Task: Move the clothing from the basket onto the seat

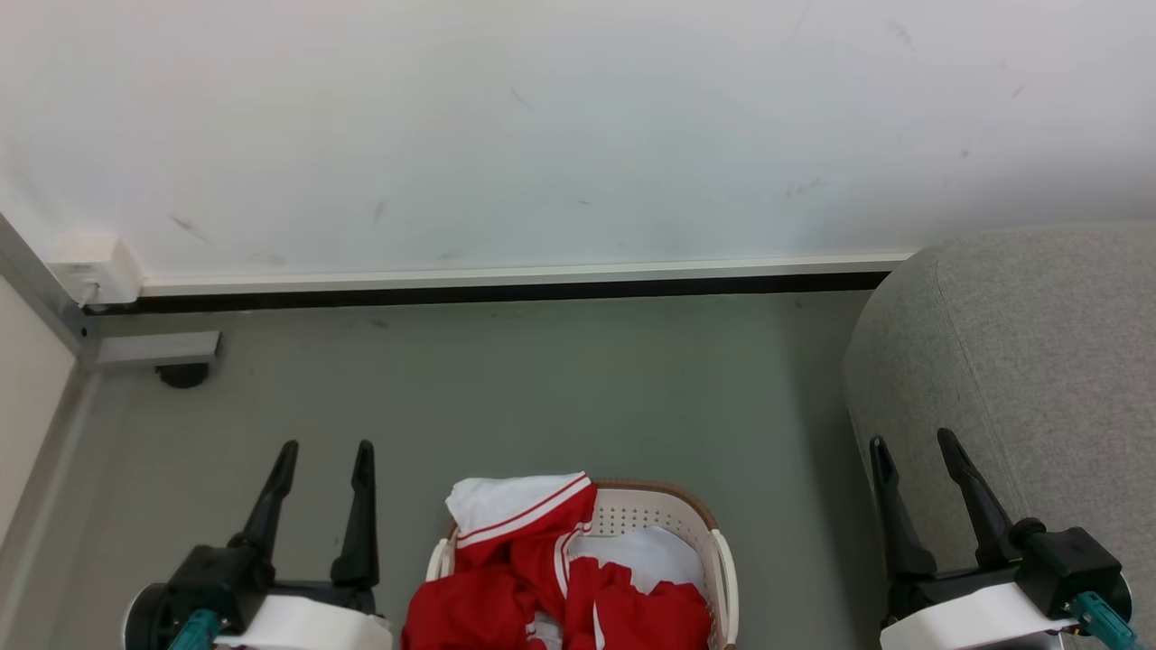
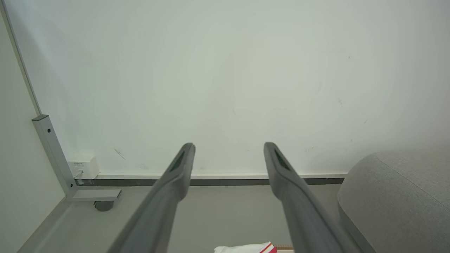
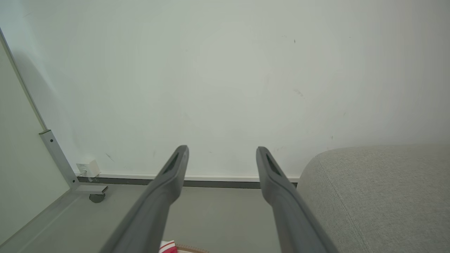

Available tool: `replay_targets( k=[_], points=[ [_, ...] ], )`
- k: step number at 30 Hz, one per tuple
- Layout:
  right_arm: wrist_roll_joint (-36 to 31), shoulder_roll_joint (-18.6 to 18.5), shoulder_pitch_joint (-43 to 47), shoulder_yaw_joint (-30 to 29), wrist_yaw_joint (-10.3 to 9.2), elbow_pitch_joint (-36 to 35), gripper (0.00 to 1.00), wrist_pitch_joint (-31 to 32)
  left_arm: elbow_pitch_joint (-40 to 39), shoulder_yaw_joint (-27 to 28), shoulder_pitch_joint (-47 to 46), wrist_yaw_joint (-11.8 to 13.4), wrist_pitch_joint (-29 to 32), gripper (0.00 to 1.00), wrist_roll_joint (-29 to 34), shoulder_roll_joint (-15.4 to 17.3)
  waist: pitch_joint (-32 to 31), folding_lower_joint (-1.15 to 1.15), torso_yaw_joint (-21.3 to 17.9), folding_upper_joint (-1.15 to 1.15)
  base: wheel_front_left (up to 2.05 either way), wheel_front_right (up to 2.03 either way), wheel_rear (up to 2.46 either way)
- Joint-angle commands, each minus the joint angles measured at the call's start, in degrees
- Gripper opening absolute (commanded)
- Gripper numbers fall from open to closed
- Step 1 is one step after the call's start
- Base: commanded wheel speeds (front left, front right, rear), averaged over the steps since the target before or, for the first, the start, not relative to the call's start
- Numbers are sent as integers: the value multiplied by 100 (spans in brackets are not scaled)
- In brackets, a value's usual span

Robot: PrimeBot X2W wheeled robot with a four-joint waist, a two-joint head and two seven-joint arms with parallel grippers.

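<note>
Clothing [image 1: 542,578]: red and white heap in the basket [image 1: 725,564], near centre, with a white panel spilling over the far-left rim.
Handling: probably soft, light and limp, so it will sag when lifted.
Hold: pinch a raised red fold, clear of the rim.
Left gripper [image 1: 327,447]: fingers spread, empty, left of basket.
Right gripper [image 1: 910,440]: fingers spread, empty, beside the seat [image 1: 1020,343] at right.

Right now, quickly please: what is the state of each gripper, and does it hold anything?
Left gripper: open, holding nothing.
Right gripper: open, holding nothing.
</note>
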Motion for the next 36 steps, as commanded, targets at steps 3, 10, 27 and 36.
replay_targets(
  k=[3, 10, 27, 36],
  points=[
    [15, -35, -66, -1, -12, 25, 100, -19, 23, 12, -51, -16, -4, 100, -99, 14, -1, 0, -2, 0, 0, 0, 0],
    [42, -34, -84, 11, -12, 26, 100, -19, 37, 33, -70, -30, -4, 100, -80, 14, 33, 0, -24, 0, 0, 0, 0],
    [323, -34, -339, -72, -12, -144, 100, -19, -2, 5, -296, -91, -4, 100, 88, 14, 548, 0, -273, 0, 0, 0, 0],
    [380, -31, -697, -168, -12, -368, 100, -19, 261, -105, -714, -162, -4, 100, 291, 21, 1280, 0, -545, 0, 0, 0, 0]
  ],
)
